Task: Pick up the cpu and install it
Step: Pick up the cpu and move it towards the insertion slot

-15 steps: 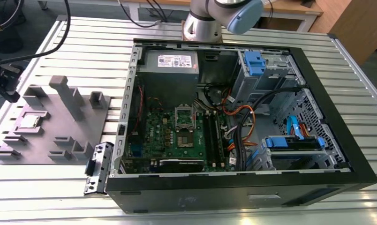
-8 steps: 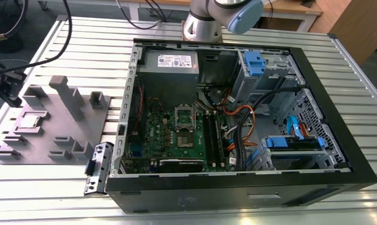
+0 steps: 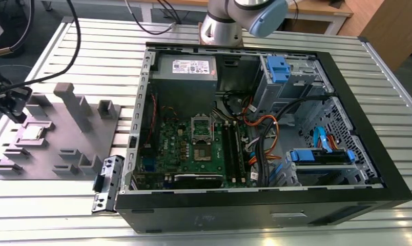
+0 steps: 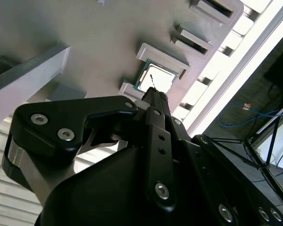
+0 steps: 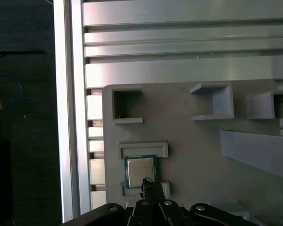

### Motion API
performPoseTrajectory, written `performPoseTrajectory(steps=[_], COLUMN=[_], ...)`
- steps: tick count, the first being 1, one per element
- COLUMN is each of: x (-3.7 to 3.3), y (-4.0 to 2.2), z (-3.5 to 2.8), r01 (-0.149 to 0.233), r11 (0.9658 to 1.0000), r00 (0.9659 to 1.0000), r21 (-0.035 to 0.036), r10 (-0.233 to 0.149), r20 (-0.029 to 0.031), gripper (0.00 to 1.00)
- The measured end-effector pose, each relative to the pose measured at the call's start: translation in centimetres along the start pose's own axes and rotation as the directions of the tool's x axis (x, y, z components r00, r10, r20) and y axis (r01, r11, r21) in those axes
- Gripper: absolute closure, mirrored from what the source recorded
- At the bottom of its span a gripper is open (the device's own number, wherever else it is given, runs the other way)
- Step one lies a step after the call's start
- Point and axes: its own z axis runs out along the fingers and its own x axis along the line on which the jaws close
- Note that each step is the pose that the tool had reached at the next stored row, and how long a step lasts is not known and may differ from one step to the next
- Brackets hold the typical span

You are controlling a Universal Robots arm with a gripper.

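The end effector is seen clenched, its fingertips pressed together with nothing held between them. In both wrist views its narrow tip is poised just above the near edge of the cpu; whether contact is made cannot be told. The cpu is seated flat in a square recess of the grey plastic tray, directly below and slightly ahead of the end effector. Upright tray blocks are found beyond the cpu. The tray is carried by the slotted aluminium desk. Well apart from the end effector, towards the exterior view's right, an open computer case is laid, with the green motherboard and its metal socket frame exposed.
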Motion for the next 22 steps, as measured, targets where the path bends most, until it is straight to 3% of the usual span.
performPoseTrajectory(steps=[6, 14, 22], x=[0.01, 0.02, 0.03], y=[-0.15, -0.21, -0.22], z=[1.07, 2.34, 2.65], r01=[0.000, 0.000, 0.000], r11=[1.0000, 1.0000, 1.0000], r00=[1.0000, 1.0000, 1.0000], r21=[0.0007, 0.0009, 0.0013], r10=[0.000, 0.000, 0.000], r20=[-0.0071, -0.0086, -0.0088], gripper=[0.89, 0.89, 0.89])
